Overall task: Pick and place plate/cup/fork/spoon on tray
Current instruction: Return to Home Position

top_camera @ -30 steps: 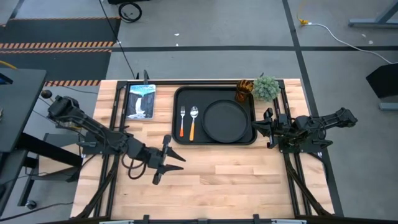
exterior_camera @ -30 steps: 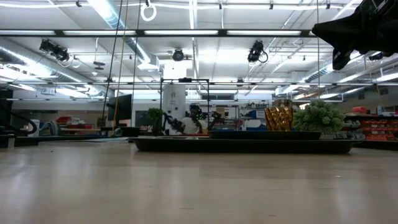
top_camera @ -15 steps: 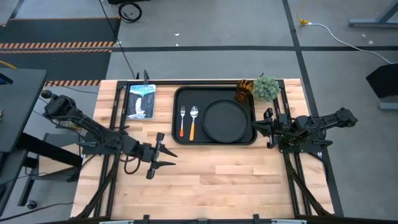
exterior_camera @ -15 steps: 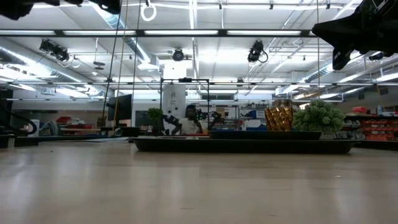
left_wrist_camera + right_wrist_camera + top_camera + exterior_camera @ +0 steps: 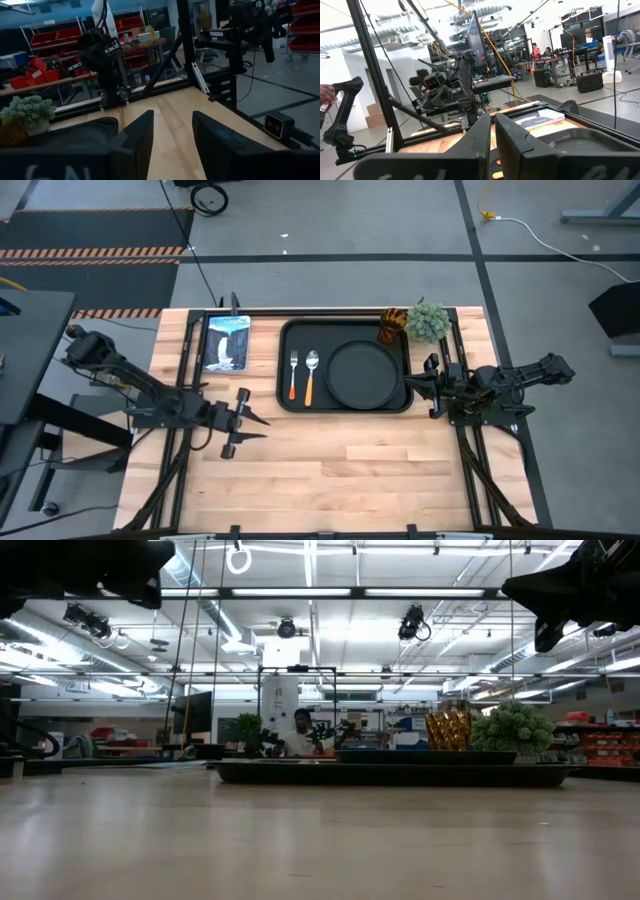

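The black tray (image 5: 286, 395) lies at the middle of the table's far half. The round black plate (image 5: 365, 373) lies in its right part. The fork (image 5: 293, 375) and the spoon (image 5: 311, 375) lie side by side in its left part. The amber cup (image 5: 391, 327) stands at the tray's far right corner and also shows in the low view (image 5: 448, 730). My left gripper (image 5: 252, 423) is open and empty over the bare wood, left of and nearer than the tray; its own view shows the gap (image 5: 172, 145). My right gripper (image 5: 418, 385) is shut and empty just right of the tray, as its own view shows (image 5: 492, 145).
A fuzzy green plant ball (image 5: 428, 321) stands right of the cup. A booklet (image 5: 226, 342) lies left of the tray at the far edge. The table's near half is bare wood (image 5: 350, 480). A person (image 5: 300, 730) shows in the room behind.
My left gripper has drawn back from the table's middle toward its left edge and risen, turning so its fingers point more squarely toward the right edge. The right arm and the things on the tray have kept still.
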